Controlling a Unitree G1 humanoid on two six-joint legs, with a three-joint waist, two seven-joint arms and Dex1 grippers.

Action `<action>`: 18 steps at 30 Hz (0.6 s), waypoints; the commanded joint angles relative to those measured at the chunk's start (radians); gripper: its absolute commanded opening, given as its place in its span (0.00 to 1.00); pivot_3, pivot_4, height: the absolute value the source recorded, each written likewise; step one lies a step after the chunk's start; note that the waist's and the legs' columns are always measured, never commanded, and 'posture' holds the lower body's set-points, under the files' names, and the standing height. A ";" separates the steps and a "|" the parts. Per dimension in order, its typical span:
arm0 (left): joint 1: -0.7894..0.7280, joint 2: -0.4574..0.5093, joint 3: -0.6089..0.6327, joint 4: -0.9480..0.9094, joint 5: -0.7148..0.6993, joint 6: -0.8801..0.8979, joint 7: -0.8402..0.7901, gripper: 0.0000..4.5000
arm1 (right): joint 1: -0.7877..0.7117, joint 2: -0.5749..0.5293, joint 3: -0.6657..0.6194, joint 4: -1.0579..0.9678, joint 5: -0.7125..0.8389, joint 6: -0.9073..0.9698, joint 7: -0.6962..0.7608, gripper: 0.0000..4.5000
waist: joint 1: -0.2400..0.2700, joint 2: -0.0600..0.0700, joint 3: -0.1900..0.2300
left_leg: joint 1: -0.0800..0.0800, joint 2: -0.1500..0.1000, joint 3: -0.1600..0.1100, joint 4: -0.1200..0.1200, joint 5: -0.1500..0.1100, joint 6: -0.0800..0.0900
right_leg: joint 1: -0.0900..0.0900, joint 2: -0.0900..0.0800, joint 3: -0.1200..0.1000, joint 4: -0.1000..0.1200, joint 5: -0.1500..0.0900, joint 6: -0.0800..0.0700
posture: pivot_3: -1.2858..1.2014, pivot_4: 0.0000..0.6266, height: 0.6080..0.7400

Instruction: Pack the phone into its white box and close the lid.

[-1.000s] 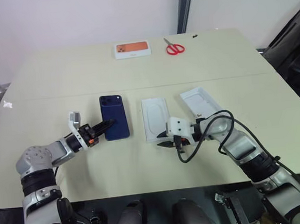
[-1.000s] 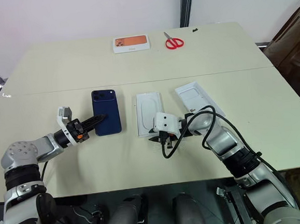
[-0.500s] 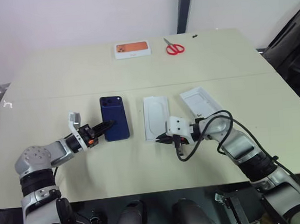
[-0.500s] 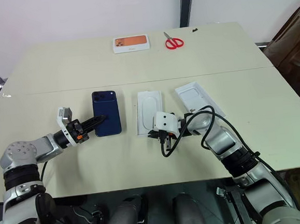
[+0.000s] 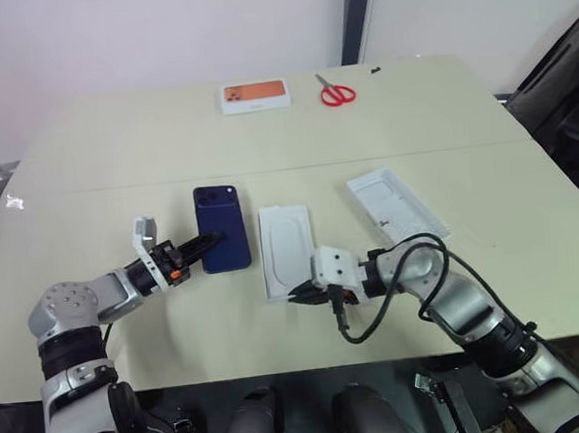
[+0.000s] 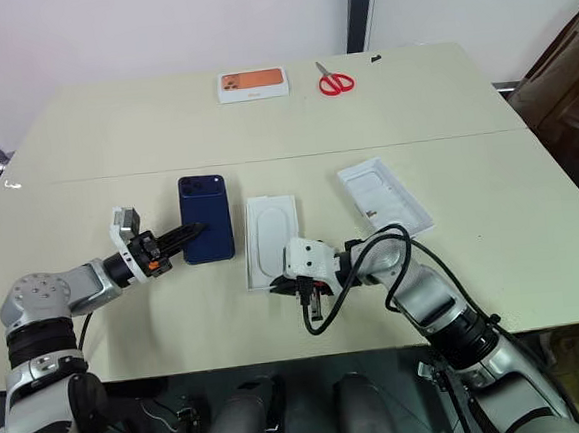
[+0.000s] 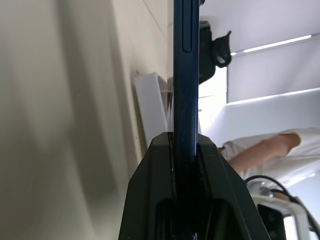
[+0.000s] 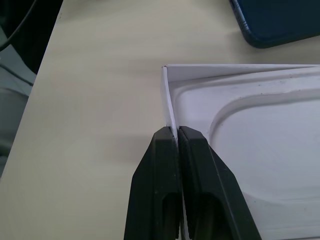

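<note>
The dark navy phone [image 5: 221, 227] is held back up above the table, left of centre. My left gripper [image 5: 209, 241] is shut on its left edge, and the phone's thin side [image 7: 185, 65] stands between the fingers. Just right of it lies the white box [image 5: 285, 247], with a white insert with an oval hollow [image 8: 270, 150] inside it. My right gripper [image 5: 298, 294] is shut on the box's thin wall at the near corner [image 8: 169, 117]. The lid [image 5: 397, 203] lies open side up, farther right and apart from both grippers.
A white box printed with an orange phone [image 5: 255, 95] and red scissors [image 5: 337, 94] lie at the far edge of the beige table [image 5: 114, 150]. A black cable [image 5: 377, 305] loops off my right wrist. A person's arm [image 7: 262, 150] is in the background.
My right gripper shut on the white box's near corner and dragged the box left and nearer, up beside the phone. The left gripper and the phone stayed put.
</note>
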 commanded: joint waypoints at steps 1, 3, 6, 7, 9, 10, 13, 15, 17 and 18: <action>-0.041 0.017 0.039 -0.013 -0.056 0.014 -0.004 0.00 | -0.010 0.033 0.007 -0.031 0.009 0.020 -0.025 0.00 | 0.000 0.000 0.000 | 0.000 0.000 0.000 0.000 0.000 0.000 | 0.000 0.000 0.000 0.000 0.000 0.000 | 0.52 0.24 1.00; -0.045 0.020 0.036 -0.014 -0.056 0.014 -0.003 0.00 | -0.011 0.040 0.011 -0.031 0.005 0.018 -0.029 0.08 | 0.001 0.000 0.000 | 0.000 0.000 0.000 0.000 0.000 0.000 | 0.000 0.000 0.000 0.000 0.000 0.000 | 0.52 0.24 1.00; -0.047 0.024 0.031 -0.015 -0.060 0.020 -0.003 0.00 | -0.014 0.041 0.006 -0.035 0.005 0.014 -0.036 0.32 | 0.001 0.000 0.000 | 0.000 0.000 0.000 0.000 0.000 0.000 | 0.000 0.000 0.000 0.000 0.000 0.000 | 0.52 0.24 1.00; -0.047 0.025 0.032 -0.013 -0.062 0.021 -0.003 0.00 | -0.018 0.038 0.001 -0.036 0.008 0.011 -0.036 0.45 | 0.001 0.000 0.000 | 0.000 0.000 0.000 0.000 0.000 0.000 | 0.000 0.000 0.000 0.000 0.000 0.000 | 0.52 0.24 1.00; -0.048 0.027 0.032 -0.008 -0.063 0.023 -0.002 0.00 | -0.025 0.037 -0.012 -0.037 0.022 0.024 -0.033 0.67 | 0.001 0.000 0.000 | 0.000 0.000 0.000 0.000 0.000 0.000 | 0.000 0.000 0.000 0.000 0.000 0.000 | 0.52 0.24 1.00; -0.047 0.027 0.031 -0.007 -0.062 0.023 -0.002 0.00 | -0.028 0.036 -0.019 -0.042 0.035 0.036 -0.027 0.67 | 0.001 0.000 0.000 | 0.000 0.000 0.000 0.000 0.000 0.000 | 0.000 0.000 0.000 0.000 0.000 0.000 | 0.52 0.24 1.00; -0.044 0.025 0.026 -0.005 -0.061 0.027 -0.002 0.00 | -0.051 0.053 -0.063 -0.059 0.083 0.064 -0.037 0.67 | 0.001 0.000 0.000 | 0.000 0.000 0.000 0.000 0.000 0.000 | 0.000 0.000 0.000 0.000 0.000 0.000 | 0.52 0.24 1.00; -0.042 0.012 0.021 -0.023 -0.066 0.033 0.005 0.00 | -0.077 0.068 -0.108 -0.058 0.127 0.098 -0.048 0.67 | 0.000 0.000 0.000 | 0.000 0.000 0.000 0.000 0.000 0.000 | 0.000 0.000 0.000 0.000 0.000 0.000 | 0.52 0.24 1.00; -0.038 -0.005 0.015 -0.053 -0.082 0.057 0.012 0.00 | -0.097 0.066 -0.141 -0.042 0.154 0.112 -0.045 0.67 | 0.001 0.000 0.000 | 0.000 0.000 0.000 0.000 0.000 0.000 | 0.000 0.000 0.000 0.000 0.000 0.000 | 0.52 0.24 1.00; -0.033 -0.012 0.010 -0.071 -0.088 0.065 0.015 0.00 | -0.102 0.060 -0.148 -0.034 0.156 0.110 -0.044 0.67 | 0.001 0.000 0.000 | 0.000 0.000 0.000 0.000 0.000 0.000 | 0.000 0.000 0.000 0.000 0.000 0.000 | 0.52 0.24 1.00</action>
